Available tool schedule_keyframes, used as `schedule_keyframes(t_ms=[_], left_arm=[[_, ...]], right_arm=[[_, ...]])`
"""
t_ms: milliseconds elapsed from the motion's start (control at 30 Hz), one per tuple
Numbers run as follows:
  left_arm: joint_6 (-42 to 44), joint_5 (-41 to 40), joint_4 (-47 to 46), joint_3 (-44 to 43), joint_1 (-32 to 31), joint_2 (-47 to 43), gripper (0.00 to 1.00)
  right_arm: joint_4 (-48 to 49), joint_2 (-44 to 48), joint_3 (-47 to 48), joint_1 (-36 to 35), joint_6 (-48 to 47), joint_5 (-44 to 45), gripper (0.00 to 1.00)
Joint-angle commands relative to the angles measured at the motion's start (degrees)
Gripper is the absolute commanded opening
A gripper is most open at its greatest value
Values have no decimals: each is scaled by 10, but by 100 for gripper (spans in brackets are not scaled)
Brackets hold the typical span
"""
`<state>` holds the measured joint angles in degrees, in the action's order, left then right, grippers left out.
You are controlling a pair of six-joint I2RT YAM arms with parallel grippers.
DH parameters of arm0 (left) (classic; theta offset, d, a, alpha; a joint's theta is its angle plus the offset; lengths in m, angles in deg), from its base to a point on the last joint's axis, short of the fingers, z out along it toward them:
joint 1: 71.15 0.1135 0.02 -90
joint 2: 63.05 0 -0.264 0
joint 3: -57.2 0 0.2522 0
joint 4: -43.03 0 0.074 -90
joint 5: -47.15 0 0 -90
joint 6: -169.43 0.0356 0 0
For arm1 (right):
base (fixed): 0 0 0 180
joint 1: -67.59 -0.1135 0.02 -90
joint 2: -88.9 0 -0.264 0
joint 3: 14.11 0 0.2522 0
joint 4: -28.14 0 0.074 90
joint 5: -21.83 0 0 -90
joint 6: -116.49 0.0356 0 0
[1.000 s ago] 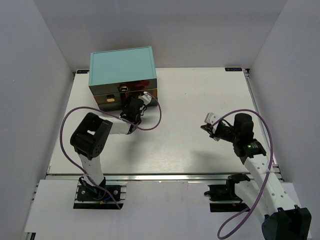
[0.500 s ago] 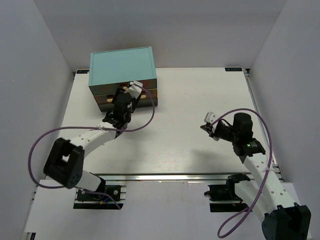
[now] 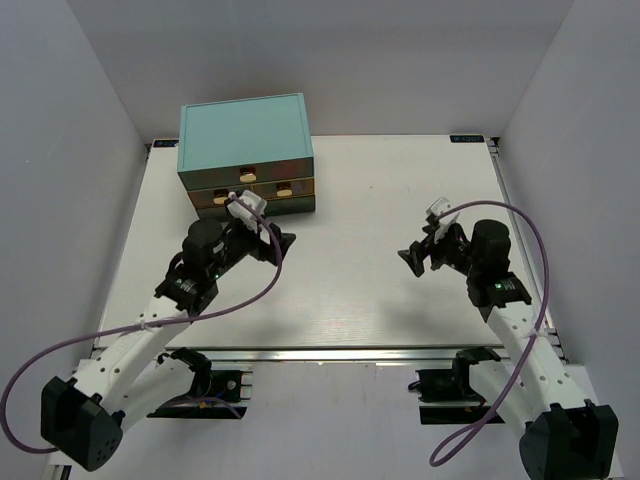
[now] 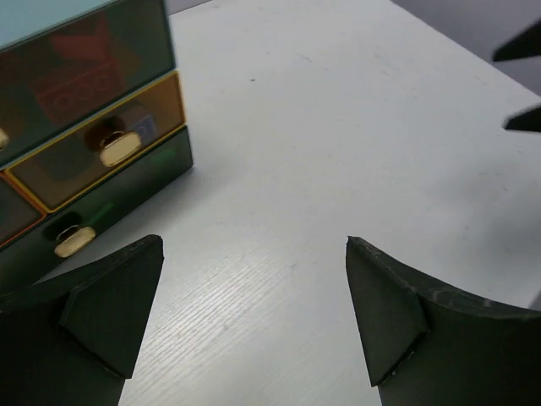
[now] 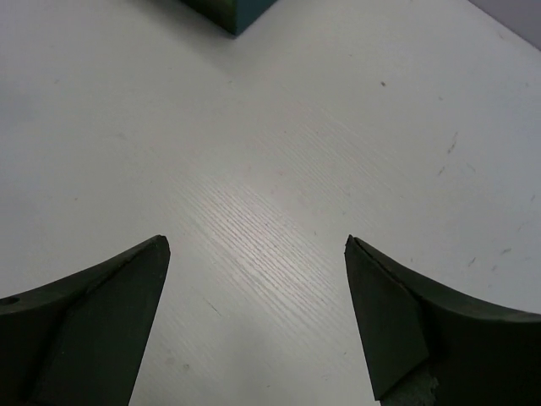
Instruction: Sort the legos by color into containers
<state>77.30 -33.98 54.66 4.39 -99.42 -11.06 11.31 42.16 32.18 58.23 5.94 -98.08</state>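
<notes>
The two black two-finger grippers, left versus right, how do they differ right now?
The left gripper hovers close in front of the light teal drawer cabinet; the right gripper is well away from it, over the white table. The left points rightward, the right leftward, so they face each other. Both are open and hold nothing.

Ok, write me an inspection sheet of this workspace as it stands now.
surface: white table, a few small specks.
job's things: teal cabinet at the far left, its drawers shut; no loose legos seen; a reddish shape shows through an upper drawer front, too dim to identify.
clutter: nothing seen.
grippers: left gripper open and empty, in front of the cabinet; right gripper open and empty, above bare table.
cables: left cable and right cable, both purple, loop along their arms.
surroundings: plain pale walls on three sides.
</notes>
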Motion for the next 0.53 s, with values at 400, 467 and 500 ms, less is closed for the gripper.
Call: schedule_keyframes(t_ms=[400,467,500], left_arm=[[42,69,18,24,-1,-126,98],[42,67,18,25,-1,-127,98],[41,66,18,25,-1,-127,98]], right_arm=[[32,-23,61,68,189,54,89],[35,-20,58,75,192,57,89],[36,-15,56,79,194,55,89]])
